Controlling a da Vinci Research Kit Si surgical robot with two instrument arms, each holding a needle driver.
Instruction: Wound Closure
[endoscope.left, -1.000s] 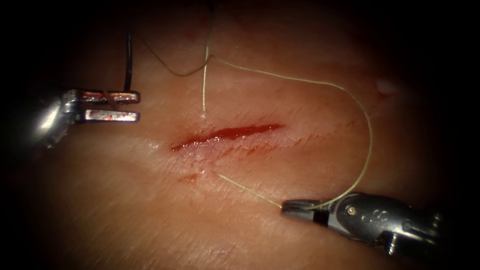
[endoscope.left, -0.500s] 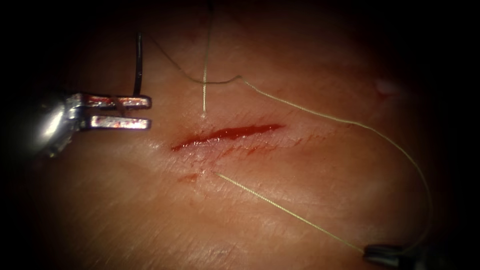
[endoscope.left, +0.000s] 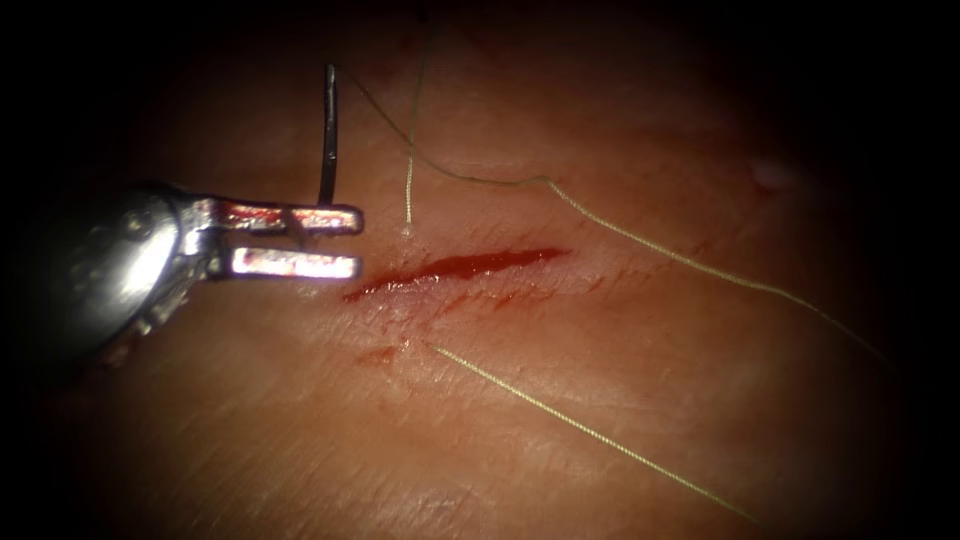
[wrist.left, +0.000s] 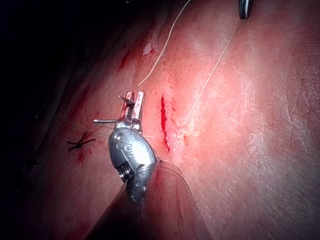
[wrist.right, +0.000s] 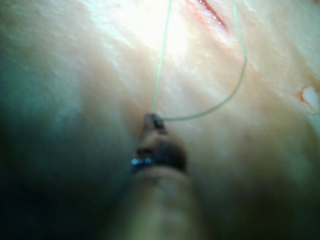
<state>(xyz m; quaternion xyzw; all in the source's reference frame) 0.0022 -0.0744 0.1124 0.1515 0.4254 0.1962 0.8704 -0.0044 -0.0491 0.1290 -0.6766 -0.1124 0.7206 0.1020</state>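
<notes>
My left tool (endoscope.left: 357, 242) sits at the left end of the cut (endoscope.left: 455, 268), jaws shut on the dark curved needle (endoscope.left: 327, 140) near one end. The needle rises clear of the tissue (endoscope.left: 560, 400). The thread (endoscope.left: 620, 232) trails from the needle across the tissue to the right. A second strand (endoscope.left: 590, 432) leaves the tissue below the cut and runs down to the right. A third strand (endoscope.left: 409, 170) enters just above the cut. In the right wrist view my right tool (wrist.right: 151, 118) is shut on the thread (wrist.right: 162, 60). The left wrist view shows the left tool (wrist.left: 135, 95) beside the cut (wrist.left: 164, 120).
Red fluid (endoscope.left: 470, 265) fills the cut and streaks the skin just below it. A dark knotted stitch (wrist.left: 80, 143) lies on the tissue beyond the left tool. A pale spot (endoscope.left: 772, 172) marks the tissue at the far right.
The left tool carried the needle rightward to the cut's left end. The right tool pulled the thread down to the right, out of the endoscope view, and the loop flattened.
</notes>
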